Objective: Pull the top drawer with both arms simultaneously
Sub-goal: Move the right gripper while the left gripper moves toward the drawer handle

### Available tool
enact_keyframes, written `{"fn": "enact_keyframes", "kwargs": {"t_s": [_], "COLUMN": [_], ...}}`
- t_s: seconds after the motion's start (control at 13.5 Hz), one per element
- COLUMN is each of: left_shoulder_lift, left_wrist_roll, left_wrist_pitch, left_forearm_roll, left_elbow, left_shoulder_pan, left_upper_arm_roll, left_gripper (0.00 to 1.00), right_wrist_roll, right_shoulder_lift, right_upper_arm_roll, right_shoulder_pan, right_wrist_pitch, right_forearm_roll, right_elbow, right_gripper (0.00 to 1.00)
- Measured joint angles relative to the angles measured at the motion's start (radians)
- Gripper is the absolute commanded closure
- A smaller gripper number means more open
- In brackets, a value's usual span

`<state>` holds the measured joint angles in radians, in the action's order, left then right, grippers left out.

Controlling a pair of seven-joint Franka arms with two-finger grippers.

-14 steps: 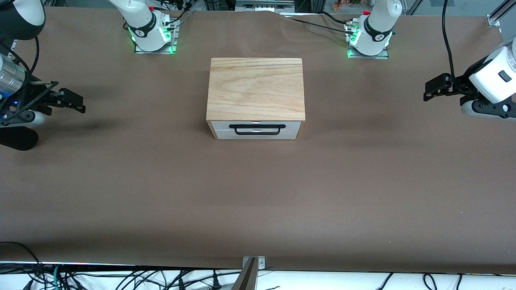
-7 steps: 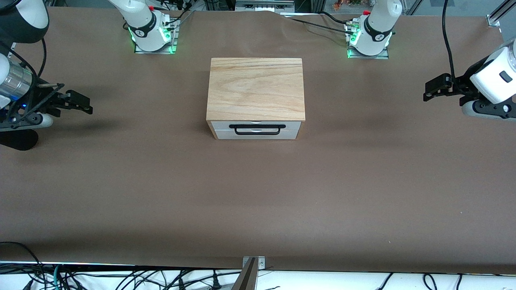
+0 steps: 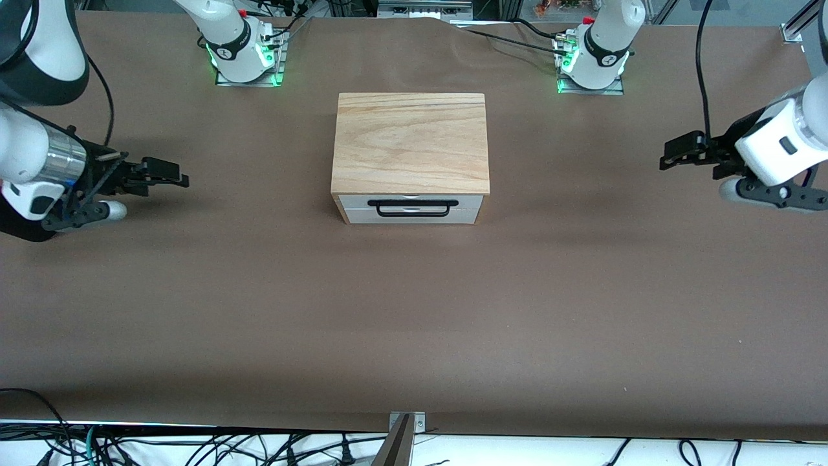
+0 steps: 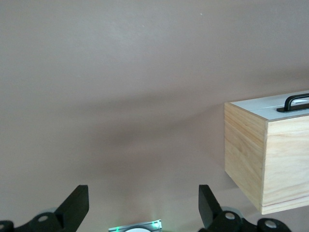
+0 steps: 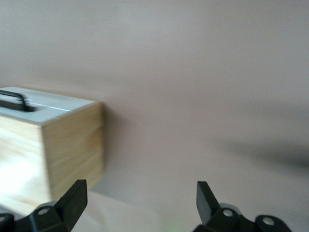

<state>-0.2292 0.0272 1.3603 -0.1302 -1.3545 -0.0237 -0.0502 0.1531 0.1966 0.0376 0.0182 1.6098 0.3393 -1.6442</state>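
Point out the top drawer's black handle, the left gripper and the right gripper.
black handle [image 3: 409, 204], front view, middle of the bar.
left gripper [image 3: 667, 158], front view, between its fingertips.
right gripper [image 3: 181, 179], front view, between its fingertips.

On the table [image 3: 414, 323]: one wooden box [image 3: 410, 142], two white-fronted drawers, top drawer [image 3: 414, 200] uppermost, one black bar handle [image 3: 409, 207]. Two arms, two grippers: left gripper [image 3: 669, 158], right gripper [image 3: 174, 175].
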Motion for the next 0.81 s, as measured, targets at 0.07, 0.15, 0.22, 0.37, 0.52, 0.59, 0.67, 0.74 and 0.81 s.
{"fn": "enact_keyframes", "kwargs": {"t_s": [0.07, 0.15, 0.22, 0.37, 0.52, 0.59, 0.67, 0.74, 0.81], "left_shoulder_lift": [-0.03, -0.066, -0.103, -0.171, -0.237, -0.272, -0.31, -0.342, -0.37], "left_wrist_roll": [0.001, 0.001, 0.002, 0.004, 0.006, 0.021, 0.057, 0.102, 0.154], "left_wrist_pitch": [0.006, 0.021, 0.043, 0.115, 0.156, 0.166, 0.186, 0.217, 0.245], "left_forearm_roll": [-0.013, -0.038, -0.072, -0.165, -0.311, -0.386, -0.448, -0.492, -0.539], "left_elbow": [-0.001, -0.001, -0.001, -0.001, -0.002, -0.003, -0.003, -0.003, -0.003], "left_shoulder_pan": [-0.001, -0.001, -0.002, -0.004, -0.005, -0.006, -0.007, -0.008, -0.009], "left_upper_arm_roll": [-0.001, -0.001, -0.002, -0.007, -0.012, -0.014, -0.017, -0.025, -0.035], "left_gripper": [0.0, 0.0, 0.0, 0.0, 0.0, 0.0, 0.0, 0.0, 0.0], "right_wrist_roll": [0.005, 0.011, 0.022, 0.043, 0.065, 0.082, 0.093, 0.095, 0.103], "right_shoulder_lift": [0.019, 0.04, 0.062, 0.103, 0.151, 0.175, 0.197, 0.217, 0.238], "right_upper_arm_roll": [0.0, 0.0, 0.001, 0.001, 0.002, 0.003, 0.003, 0.004, 0.005], "right_shoulder_pan": [0.0, 0.0, -0.001, -0.012, -0.029, -0.046, -0.07, -0.096, -0.126], "right_wrist_pitch": [-0.001, -0.002, -0.002, -0.002, -0.001, 0.011, 0.04, 0.07, 0.097], "right_forearm_roll": [0.048, 0.092, 0.138, 0.212, 0.321, 0.372, 0.412, 0.45, 0.499], "right_elbow": [-0.001, -0.002, -0.002, -0.003, -0.004, -0.005, -0.006, -0.008, -0.01], "right_gripper": [0.0, 0.0, 0.0, 0.0, 0.0, 0.0, 0.0, 0.0, 0.0]}}
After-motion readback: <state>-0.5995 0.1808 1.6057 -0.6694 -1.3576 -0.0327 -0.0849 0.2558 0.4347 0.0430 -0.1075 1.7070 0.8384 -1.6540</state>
